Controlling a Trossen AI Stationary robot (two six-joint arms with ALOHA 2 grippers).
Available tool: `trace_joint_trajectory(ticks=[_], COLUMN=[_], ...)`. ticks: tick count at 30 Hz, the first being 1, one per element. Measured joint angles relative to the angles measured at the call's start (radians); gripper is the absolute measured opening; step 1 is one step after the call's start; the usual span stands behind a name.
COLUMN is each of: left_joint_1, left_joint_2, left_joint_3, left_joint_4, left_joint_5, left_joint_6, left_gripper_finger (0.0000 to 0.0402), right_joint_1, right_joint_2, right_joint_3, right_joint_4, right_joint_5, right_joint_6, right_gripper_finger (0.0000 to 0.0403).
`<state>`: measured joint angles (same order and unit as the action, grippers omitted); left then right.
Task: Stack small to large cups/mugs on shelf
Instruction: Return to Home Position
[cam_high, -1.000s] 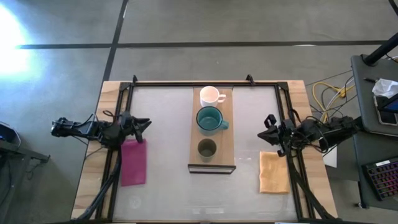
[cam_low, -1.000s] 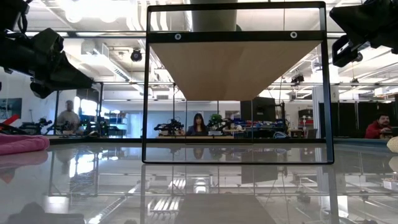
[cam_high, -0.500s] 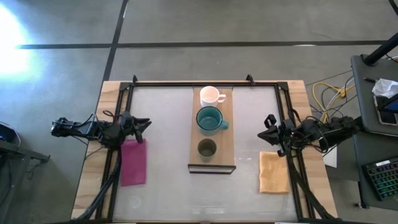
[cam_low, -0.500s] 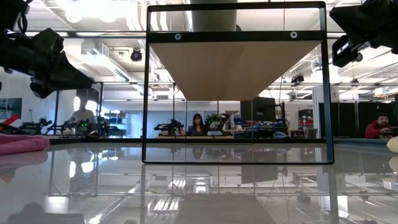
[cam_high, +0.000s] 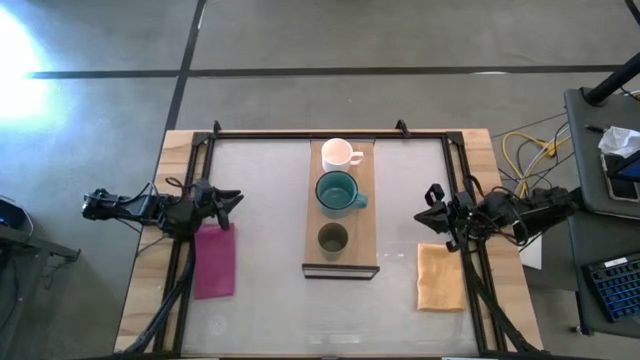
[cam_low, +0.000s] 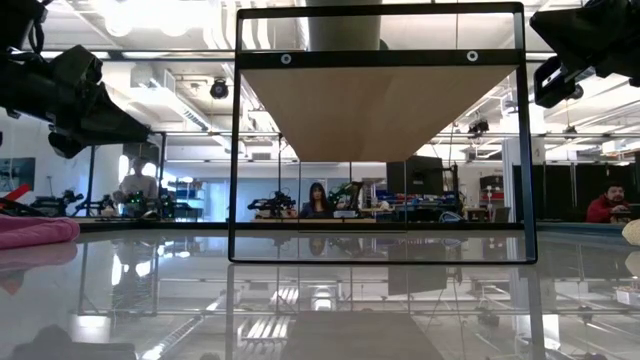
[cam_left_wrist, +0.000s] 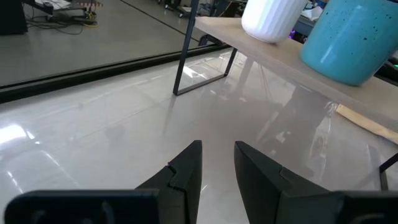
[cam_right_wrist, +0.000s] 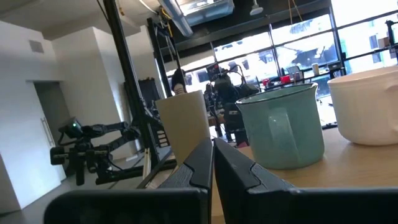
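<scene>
The cups (cam_high: 337, 191) line the shelf (cam_high: 360, 245), midway between the slightly open left claw (cam_high: 228, 200) and the closed right claw (cam_high: 428, 208) at the tabletop's side edges.

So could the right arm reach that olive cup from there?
Probably yes. The olive cup stands at the dark-edged end of the shelf, with only bare tabletop between it and the right arm; the teal mug sits beside it, not in between.

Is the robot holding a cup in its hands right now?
No, nothing is held. The left hand and the right hand are both empty, off to the sides of the shelf.
</scene>
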<state>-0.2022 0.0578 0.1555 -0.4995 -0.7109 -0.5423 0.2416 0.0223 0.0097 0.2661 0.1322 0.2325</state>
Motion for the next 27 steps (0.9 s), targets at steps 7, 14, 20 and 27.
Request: trace_joint_trajectory(ticks=[7, 14, 20, 27], left_joint_1=[0.000, 0.000, 0.000, 0.000], left_joint_2=[-0.001, 0.000, 0.000, 0.000], left_joint_3=[-0.002, -0.002, -0.002, -0.002], left_joint_4=[0.019, 0.020, 0.021, 0.023], left_joint_5=[0.002, 0.001, 0.001, 0.000], left_joint_6=[0.000, 0.000, 0.000, 0.000], left_gripper_finger=[0.0080, 0.0080, 0.0080, 0.0080], right_joint_1=[0.000, 0.000, 0.000, 0.000], right_joint_2=[0.000, 0.000, 0.000, 0.000], right_joint_3=[0.000, 0.000, 0.000, 0.000], right_joint_4=[0.000, 0.000, 0.000, 0.000], right_joint_5=[0.000, 0.000, 0.000, 0.000], right_joint_6=[0.000, 0.000, 0.000, 0.000], right_gripper_finger=[0.0009, 0.0009, 0.0009, 0.0009])
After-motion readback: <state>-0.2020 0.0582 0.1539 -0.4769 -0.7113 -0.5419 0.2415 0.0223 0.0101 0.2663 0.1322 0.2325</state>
